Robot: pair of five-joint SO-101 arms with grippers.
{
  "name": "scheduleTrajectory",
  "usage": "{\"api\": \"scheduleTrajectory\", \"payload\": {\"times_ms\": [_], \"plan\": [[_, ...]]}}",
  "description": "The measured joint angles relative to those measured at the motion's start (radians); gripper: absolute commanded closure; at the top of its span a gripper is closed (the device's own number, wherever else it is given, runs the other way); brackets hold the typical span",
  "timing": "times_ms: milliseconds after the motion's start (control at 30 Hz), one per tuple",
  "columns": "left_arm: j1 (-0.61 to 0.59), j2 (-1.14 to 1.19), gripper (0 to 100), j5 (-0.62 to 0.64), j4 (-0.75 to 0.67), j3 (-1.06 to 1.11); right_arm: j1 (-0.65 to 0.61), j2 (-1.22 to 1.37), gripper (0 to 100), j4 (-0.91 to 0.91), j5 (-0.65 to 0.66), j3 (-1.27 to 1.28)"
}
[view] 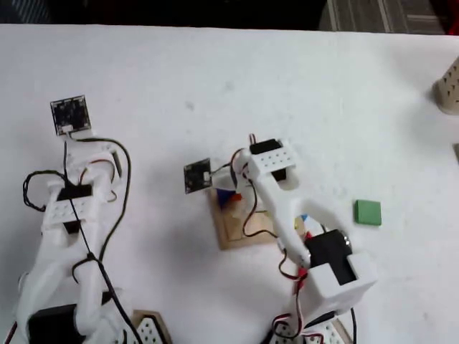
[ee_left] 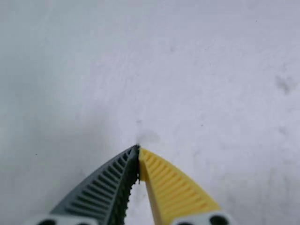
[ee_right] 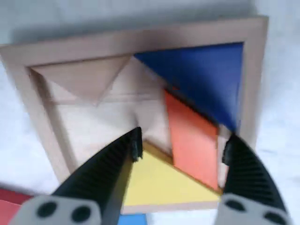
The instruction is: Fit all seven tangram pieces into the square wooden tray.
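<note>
My left hand (ee_left: 138, 153) is ribbed, grey and yellow. The tray (ee_right: 140, 35) is pale wood, with a blue triangle (ee_right: 206, 75), orange piece (ee_right: 192, 140) and yellow triangle (ee_right: 159, 187).

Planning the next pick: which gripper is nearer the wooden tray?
Right. The right gripper hangs directly over the wooden tray, fingers open; the left gripper is shut over bare table, well apart from the tray.

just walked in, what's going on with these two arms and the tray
The right hand hangs open over the wooden tray, which holds a blue triangle, an orange piece and a yellow triangle. A green square lies out on the table. The left hand is shut, off to the side.
</note>
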Motion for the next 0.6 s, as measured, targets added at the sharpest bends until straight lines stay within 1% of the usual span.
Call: {"api": "scheduleTrajectory", "payload": {"times_ms": [167,233,300,433,500,600], "plan": [[0.0,0.0,98,0.0,0.0,0.0,0.026,-0.02,71.3,0.029,-0.092,-0.034],[0.0,0.0,98,0.0,0.0,0.0,0.026,-0.06,75.9,0.048,-0.135,-0.035],[0.0,0.0,98,0.0,0.0,0.0,0.021,-0.101,82.7,0.051,-0.198,-0.035],[0.0,0.0,98,0.0,0.0,0.0,0.025,-0.149,98.5,0.051,-0.377,-0.035],[0.0,0.0,98,0.0,0.0,0.0,0.006,-0.149,97.1,0.051,-0.488,-0.035],[0.0,0.0,98,0.0,0.0,0.0,-0.051,-0.126,98.3,0.034,-0.628,-0.003]]}}
